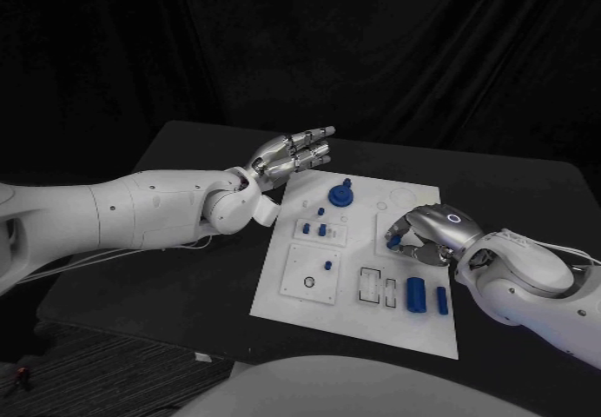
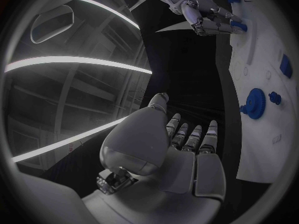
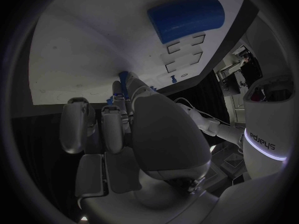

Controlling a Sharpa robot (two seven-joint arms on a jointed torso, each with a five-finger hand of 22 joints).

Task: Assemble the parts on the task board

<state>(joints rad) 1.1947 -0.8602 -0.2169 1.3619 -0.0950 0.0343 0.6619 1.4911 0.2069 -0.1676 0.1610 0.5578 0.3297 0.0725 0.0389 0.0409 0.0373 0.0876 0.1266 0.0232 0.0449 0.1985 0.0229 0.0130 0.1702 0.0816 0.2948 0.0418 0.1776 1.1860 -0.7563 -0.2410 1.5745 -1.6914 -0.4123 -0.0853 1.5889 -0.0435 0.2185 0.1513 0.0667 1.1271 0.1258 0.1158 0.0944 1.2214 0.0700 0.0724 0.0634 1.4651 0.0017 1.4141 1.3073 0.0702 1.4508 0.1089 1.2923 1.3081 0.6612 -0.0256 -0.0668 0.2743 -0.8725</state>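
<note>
The white task board (image 1: 357, 326) lies in the middle of the black table. My right hand (image 1: 425, 230) hangs low over the board's right side, fingers curled down, pinching a small blue part (image 1: 394, 241) at their tips; the part (image 2: 239, 26) and the right hand (image 2: 209, 17) also show in the left wrist view. In the right wrist view the part (image 3: 123, 77) peeks out past the fingers (image 3: 115, 117). My left hand (image 1: 294, 156) is raised beyond the board's far left corner, fingers straight and holding nothing. A blue gear (image 1: 342, 193) stands at the board's far end.
Small blue pegs (image 1: 322, 230) stand in the board's left plates. A blue block (image 1: 414, 293) and a blue bar (image 1: 441, 299) lie at the near right, beside outlined rectangular slots (image 1: 372, 287). A black ring (image 1: 308, 282) marks the near left plate. Bare table (image 1: 188, 295) surrounds the board.
</note>
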